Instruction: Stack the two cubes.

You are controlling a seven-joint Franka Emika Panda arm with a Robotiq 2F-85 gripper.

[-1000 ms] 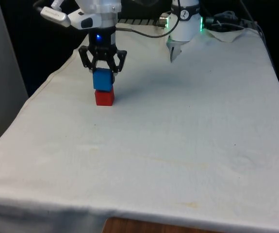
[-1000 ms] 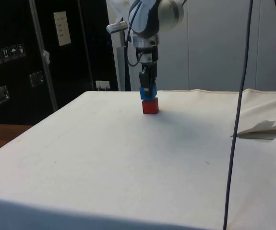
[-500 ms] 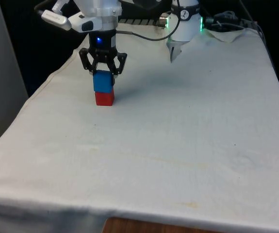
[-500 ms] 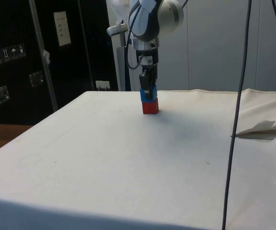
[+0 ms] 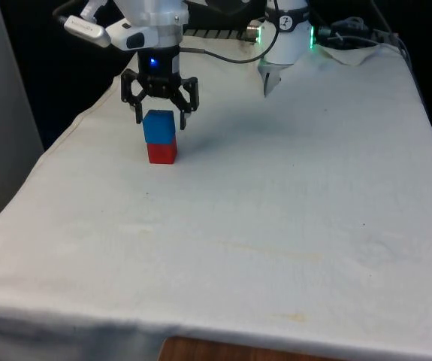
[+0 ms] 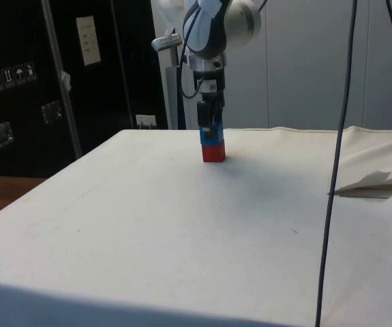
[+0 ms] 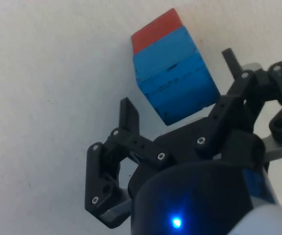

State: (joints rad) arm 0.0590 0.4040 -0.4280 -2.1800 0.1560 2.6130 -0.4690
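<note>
Blue cube resting on red cube, gripper spread around it

Nearest the front camera the bench (image 5: 276, 248) is draped in a white cloth, matte and softly creased, with a few faint stains. Farther back, toward the front view's left, the red cube (image 5: 161, 153) sits flat on the cloth, a small smooth block with crisp edges. The blue cube (image 5: 159, 126) rests squarely on top of it, faces roughly aligned, its surface equally smooth; in the wrist view a thin seam line crosses one blue face (image 7: 175, 81) above the red edge (image 7: 155, 30). The black gripper (image 5: 159, 113) hangs over the stack with its jaws spread wide, one angular, bolted finger (image 7: 129, 117) on each side of the blue cube and clear of its sides. In the side view the gripper (image 6: 211, 126) stands upright directly above the pair (image 6: 213, 151)
</note>
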